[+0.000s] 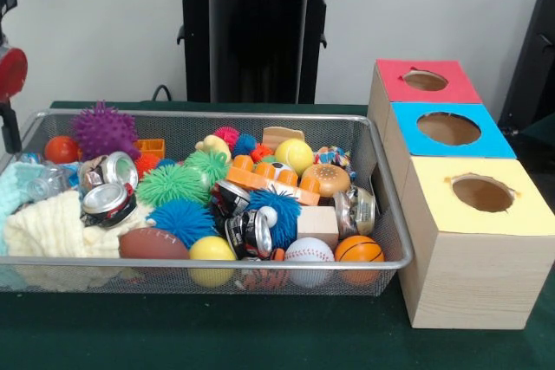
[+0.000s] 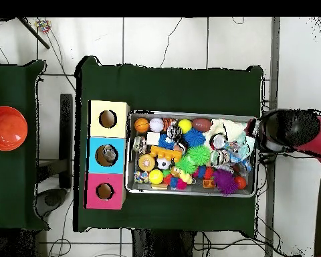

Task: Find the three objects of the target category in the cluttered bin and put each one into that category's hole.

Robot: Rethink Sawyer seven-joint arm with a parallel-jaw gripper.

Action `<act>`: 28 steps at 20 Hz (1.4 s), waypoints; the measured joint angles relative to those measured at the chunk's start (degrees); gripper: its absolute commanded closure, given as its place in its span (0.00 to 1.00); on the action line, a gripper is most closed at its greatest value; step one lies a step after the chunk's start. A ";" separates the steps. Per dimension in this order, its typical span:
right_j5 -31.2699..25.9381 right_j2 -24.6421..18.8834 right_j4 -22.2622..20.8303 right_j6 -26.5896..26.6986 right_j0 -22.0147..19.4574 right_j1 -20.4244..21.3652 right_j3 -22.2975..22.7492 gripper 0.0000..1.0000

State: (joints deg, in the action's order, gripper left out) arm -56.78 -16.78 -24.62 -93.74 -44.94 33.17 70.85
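A silver wire-mesh bin [image 1: 386, 214] sits on the green bench [image 1: 260, 335], heaped with spiky balls, crushed cans, sports balls and toy food. Just beside one end stand three wooden boxes with holes: yellow [image 1: 479, 192], blue [image 1: 448, 128], red [image 1: 425, 81]. The red-and-black arm [image 2: 293, 128] hangs off the bin's opposite end, so bin and boxes lie beyond it along the bin's long axis. I cannot tell how its fingers stand.
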 measured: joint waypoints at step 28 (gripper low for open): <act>7.98 -7.55 0.08 0.00 -4.49 1.73 12.85 0.00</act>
State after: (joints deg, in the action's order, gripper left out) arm -48.81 -24.33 -24.54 -93.74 -49.43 34.91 83.70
